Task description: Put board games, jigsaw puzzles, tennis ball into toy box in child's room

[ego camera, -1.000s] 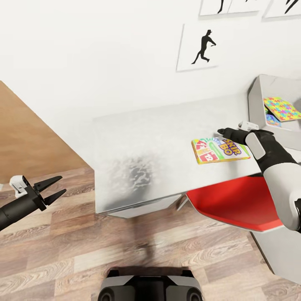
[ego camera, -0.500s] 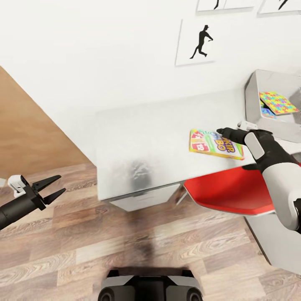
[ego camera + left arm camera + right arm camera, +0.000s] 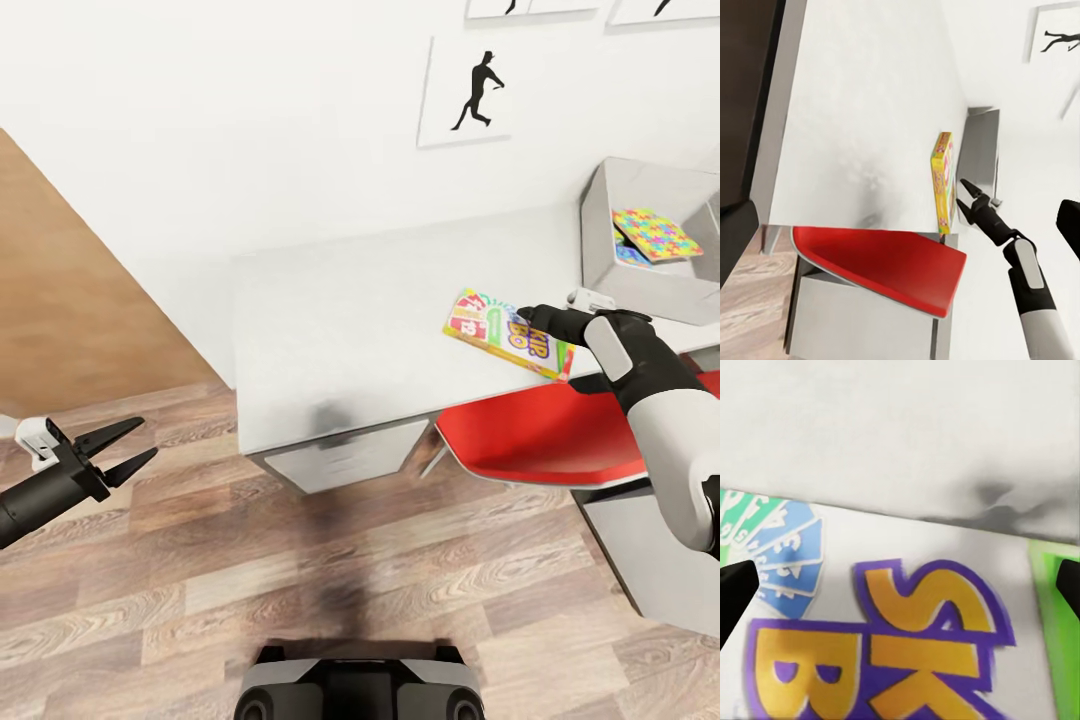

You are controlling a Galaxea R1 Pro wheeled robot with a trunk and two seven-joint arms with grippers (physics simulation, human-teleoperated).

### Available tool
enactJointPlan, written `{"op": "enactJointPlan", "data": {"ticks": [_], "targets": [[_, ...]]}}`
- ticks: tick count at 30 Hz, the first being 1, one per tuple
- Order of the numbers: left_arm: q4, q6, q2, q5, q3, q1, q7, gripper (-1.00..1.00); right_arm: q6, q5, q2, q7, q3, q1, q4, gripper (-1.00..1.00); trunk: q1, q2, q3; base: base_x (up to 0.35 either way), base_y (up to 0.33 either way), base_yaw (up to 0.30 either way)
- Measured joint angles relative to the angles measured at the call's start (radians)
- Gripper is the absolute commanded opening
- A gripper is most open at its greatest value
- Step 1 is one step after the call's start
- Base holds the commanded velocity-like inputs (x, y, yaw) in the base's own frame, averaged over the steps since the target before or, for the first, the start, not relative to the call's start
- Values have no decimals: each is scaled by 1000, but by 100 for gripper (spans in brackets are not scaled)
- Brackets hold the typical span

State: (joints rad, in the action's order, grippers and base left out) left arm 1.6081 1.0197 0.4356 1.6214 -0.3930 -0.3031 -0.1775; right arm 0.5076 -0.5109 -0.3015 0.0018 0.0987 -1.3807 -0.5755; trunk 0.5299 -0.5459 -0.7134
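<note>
- risk first: the flat green, red and yellow "skip-bo" cardboard game box (image 3: pixel 507 334) lies flat, not held, under the open black right gripper (image 3: pixel 535 318), on the near right part of the long pale grey-white table (image 3: pixel 350 330). a thin edge hold on a wide, flat box could let it swivel or slide out on the way to the bin.
- grip state: in the right wrist view the lettered lid (image 3: pixel 907 637) lies between two dark fingertips (image 3: pixel 735 592) set at either side of it, so i judge that claw widely parted, not closed on the box.
- second risk: the shallow light-grey toy box (image 3: pixel 600 215) stands at the far right of the table, well apart from the game box, with a multicolour jigsaw puzzle board (image 3: pixel 655 233) lying tilted inside. if the box goes in flat over that slanted board, it may ride up on the wall and tip out.
- third risk: the red chair (image 3: pixel 545 440) sits just below the game box, near the table edge; a low swing of the arm could strike it.
- left gripper (image 3: pixel 128 452): at the near left over the wood-plank floor (image 3: pixel 300 560), jaws parted, holding nothing.
- count: one game box, one puzzle board plainly visible with a blue patch under it that i cannot identify, one toy box, one table, one chair, two grippers.
</note>
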Motion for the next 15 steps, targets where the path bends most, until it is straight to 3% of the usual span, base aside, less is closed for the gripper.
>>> {"op": "enactJointPlan", "data": {"ticks": [7, 13, 15], "targets": [[0, 0, 1, 0, 0, 0, -2, 100, 14, 16, 3, 12, 1, 0, -5, 100, 0, 0, 0, -12, 0, 8], [0, 0, 0, 0, -1, 0, -3, 100, 52, 8, 5, 38, 2, 0, -13, 100, 0, 0, 2, -4, 0, 119], [0, 0, 0, 0, -1, 1, -3, 100, 58, 23, 4, 41, 2, -1, -15, 100, 0, 0, 3, -2, 0, 176]]}}
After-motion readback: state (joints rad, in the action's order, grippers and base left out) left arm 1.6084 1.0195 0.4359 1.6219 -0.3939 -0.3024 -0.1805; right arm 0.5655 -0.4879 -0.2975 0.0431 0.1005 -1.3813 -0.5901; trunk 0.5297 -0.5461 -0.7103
